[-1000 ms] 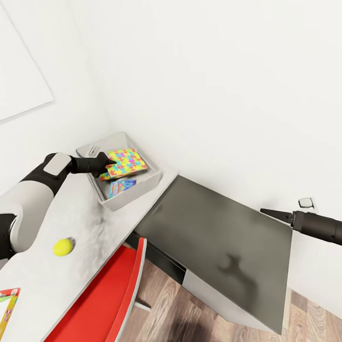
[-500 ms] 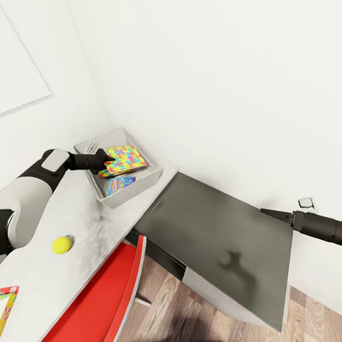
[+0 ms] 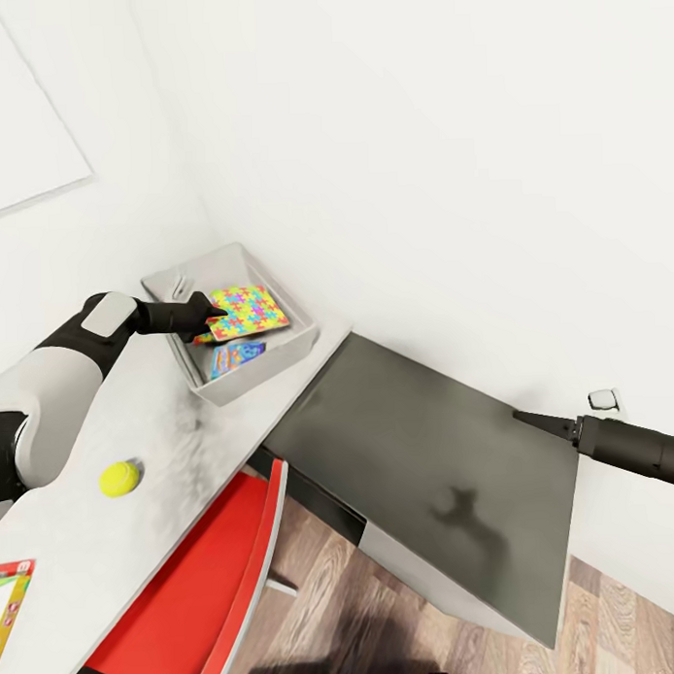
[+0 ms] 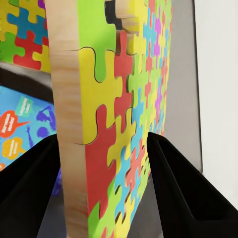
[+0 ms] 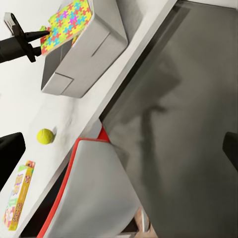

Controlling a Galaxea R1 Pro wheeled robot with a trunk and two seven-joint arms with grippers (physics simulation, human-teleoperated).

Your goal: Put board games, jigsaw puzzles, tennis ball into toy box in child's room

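Jigsaw puzzle [image 3: 245, 312] between left pincer [image 3: 214, 309] fingers, over toy box [image 3: 280, 363].

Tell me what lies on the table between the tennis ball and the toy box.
Nothing: in the head view the grey table is bare between the tennis ball and the toy box; the right wrist view agrees.

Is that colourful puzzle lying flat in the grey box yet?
No. The puzzle sits tilted over the box rim, clamped in the left gripper.
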